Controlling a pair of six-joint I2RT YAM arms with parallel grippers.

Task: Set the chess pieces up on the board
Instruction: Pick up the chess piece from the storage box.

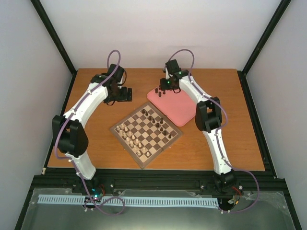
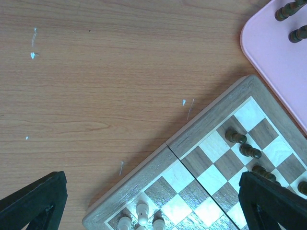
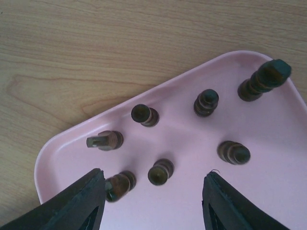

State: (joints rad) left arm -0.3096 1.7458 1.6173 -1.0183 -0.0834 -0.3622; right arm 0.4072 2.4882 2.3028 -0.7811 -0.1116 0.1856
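Note:
The board lies at an angle in the middle of the table, with dark chess pieces along its far-right side and pale ones along its near-left side. Several more dark pieces stand on the pink tray. My right gripper is open just above them, one piece close to its left finger. My left gripper is open and empty over the board's far-left border. Dark pieces and pale pieces show on the board in the left wrist view.
The pink tray touches the board's far-right edge. A tall dark piece stands at the tray's far side. Bare wooden table surrounds the board, inside black frame posts and white walls.

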